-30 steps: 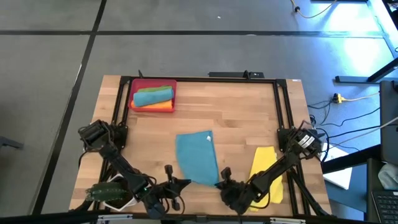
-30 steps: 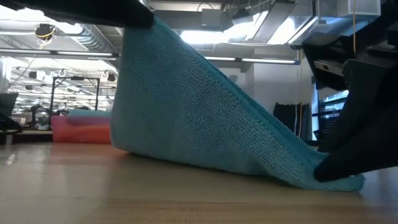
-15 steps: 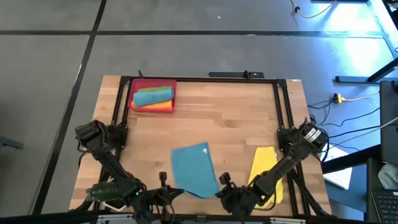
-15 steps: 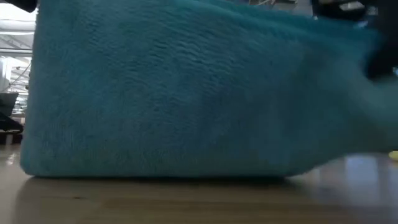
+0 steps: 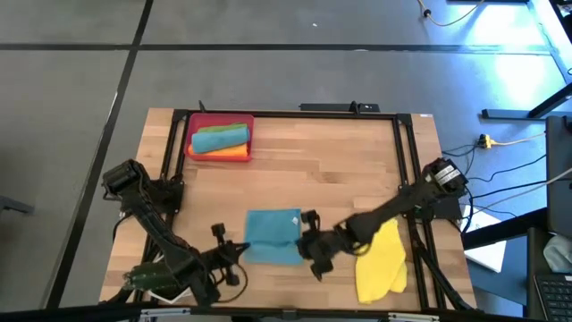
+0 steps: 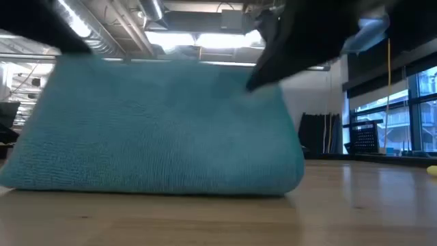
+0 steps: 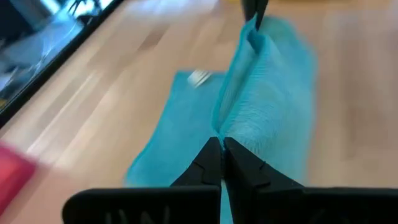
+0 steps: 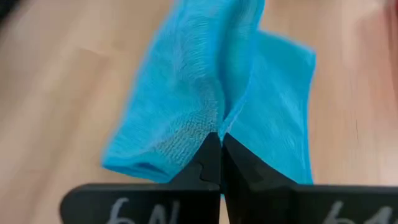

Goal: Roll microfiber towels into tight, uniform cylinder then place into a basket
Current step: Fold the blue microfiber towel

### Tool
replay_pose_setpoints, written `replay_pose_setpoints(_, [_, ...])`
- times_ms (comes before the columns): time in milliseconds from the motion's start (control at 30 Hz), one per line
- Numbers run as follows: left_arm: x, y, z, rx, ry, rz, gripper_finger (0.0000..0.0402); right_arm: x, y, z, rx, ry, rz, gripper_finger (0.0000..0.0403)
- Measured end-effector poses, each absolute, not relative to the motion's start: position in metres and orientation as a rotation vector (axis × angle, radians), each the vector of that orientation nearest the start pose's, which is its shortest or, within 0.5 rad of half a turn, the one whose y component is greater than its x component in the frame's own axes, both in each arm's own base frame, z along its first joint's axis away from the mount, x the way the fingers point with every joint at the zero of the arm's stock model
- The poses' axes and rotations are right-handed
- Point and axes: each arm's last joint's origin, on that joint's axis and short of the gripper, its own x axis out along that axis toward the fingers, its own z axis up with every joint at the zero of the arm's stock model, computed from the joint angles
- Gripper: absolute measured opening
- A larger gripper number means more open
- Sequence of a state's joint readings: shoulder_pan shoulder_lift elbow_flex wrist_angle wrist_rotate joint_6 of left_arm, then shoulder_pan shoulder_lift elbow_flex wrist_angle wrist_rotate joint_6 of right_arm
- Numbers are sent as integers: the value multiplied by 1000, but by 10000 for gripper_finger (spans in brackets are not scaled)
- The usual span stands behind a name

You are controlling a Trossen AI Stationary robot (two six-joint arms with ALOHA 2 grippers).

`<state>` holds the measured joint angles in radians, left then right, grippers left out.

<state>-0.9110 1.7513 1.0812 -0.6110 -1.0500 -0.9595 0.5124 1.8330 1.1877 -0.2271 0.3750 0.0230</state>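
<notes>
Folded over since a second ago: teal towel (image 5: 273, 237), pinched shut by left gripper (image 5: 234, 250) and right gripper (image 5: 308, 234), on wooden bench (image 5: 340, 170), well apart from red basket (image 5: 195, 122).

Pale wooden table (image 5: 340, 170) with a black frame. Resting on it: teal towel (image 5: 273, 237), folded over and pinched between both sets of closed jaws; yellow towel (image 5: 382, 264), just beyond the right jaws; red basket (image 5: 191, 134), well away from both.
</notes>
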Motion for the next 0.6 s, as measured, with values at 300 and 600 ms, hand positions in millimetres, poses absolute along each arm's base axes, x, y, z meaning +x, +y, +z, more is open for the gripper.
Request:
replay_pose_setpoints(300, [223, -193, 161, 120, 676, 542, 0, 343, 120, 152, -242, 845, 47, 0])
replay_pose_setpoints(600, [223, -153, 140, 73, 741, 592, 0, 346, 90, 142, -214, 800, -65, 0])
